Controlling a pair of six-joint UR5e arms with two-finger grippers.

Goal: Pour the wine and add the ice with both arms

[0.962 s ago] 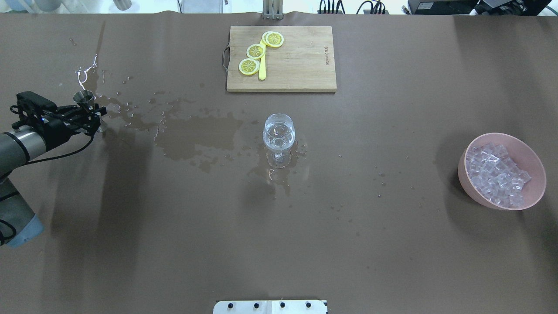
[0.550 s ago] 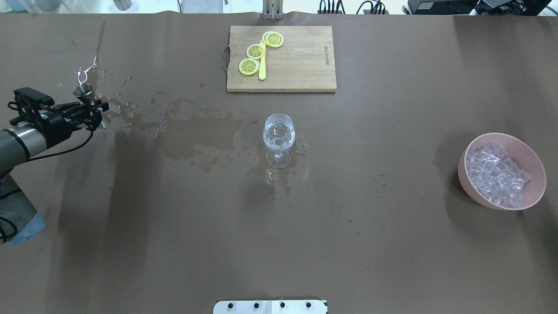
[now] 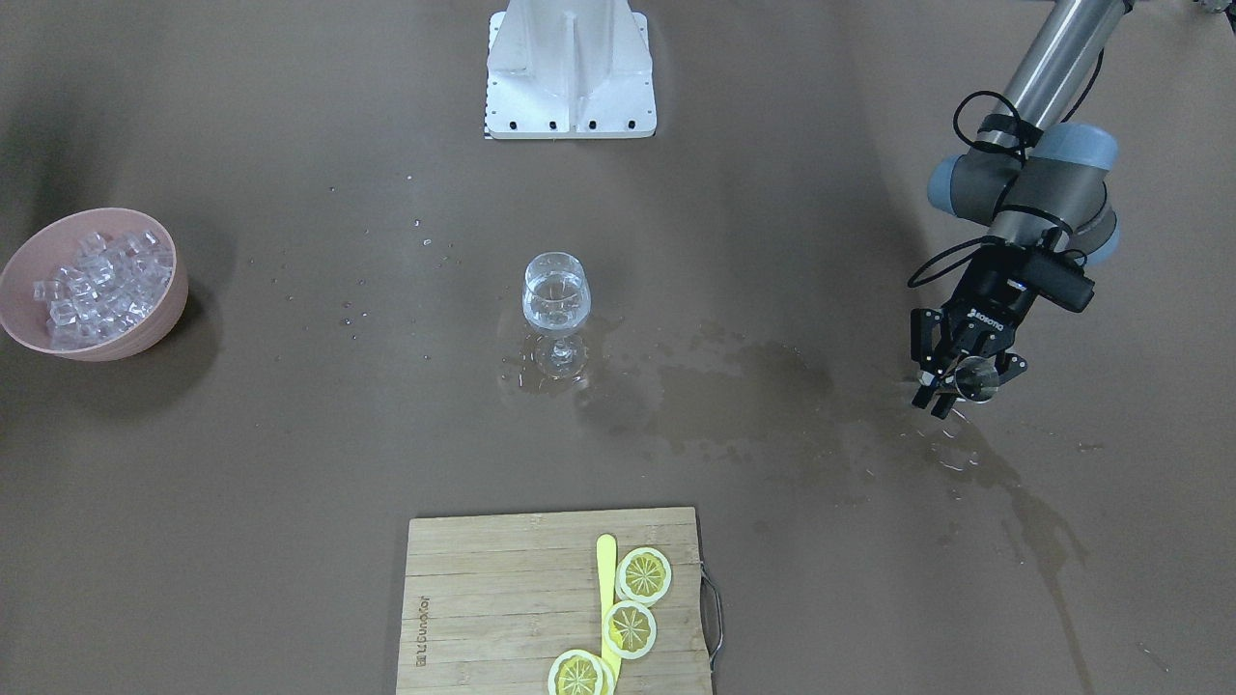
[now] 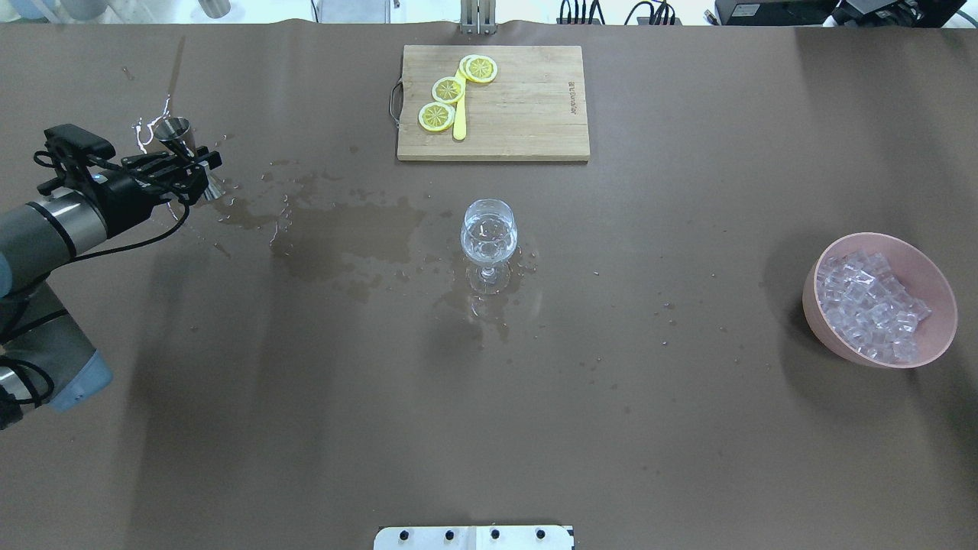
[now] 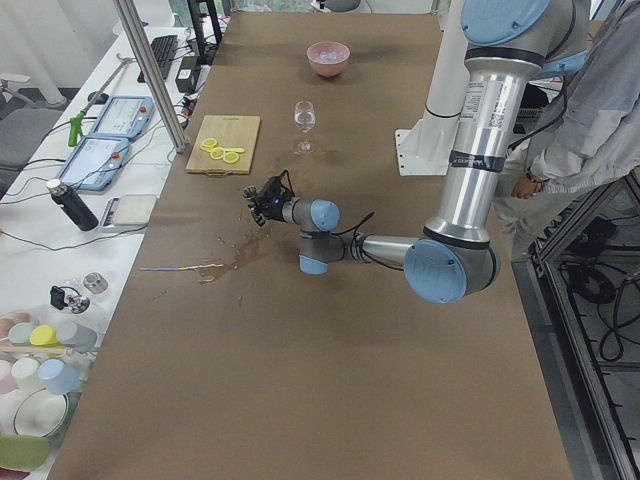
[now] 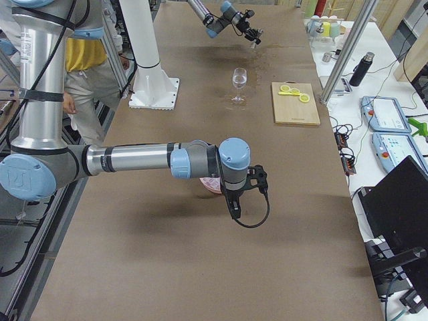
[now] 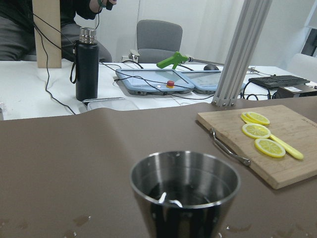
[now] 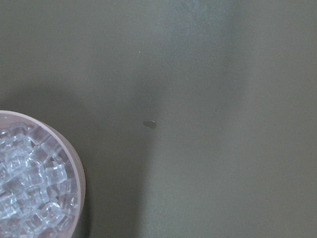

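the left hand (image 4: 195, 162) is clenched round the waist of a steel jigger (image 4: 177, 130), held tilted at the far left of the desk (image 4: 489, 428). a wet spill (image 4: 344, 237) spreads from there toward the wine glass (image 4: 489, 208), which stands upright mid-desk. the wine (image 4: 489, 241) sits in that glass. the ice (image 4: 871, 305) is heaped in a pink bowl (image 4: 879, 360), well apart on the right side. the right hand (image 6: 232, 204) hangs near that bowl (only the side camera catches it), and it is open and empty. lemon slices (image 4: 447, 90) lie on a cutting board (image 4: 527, 107).
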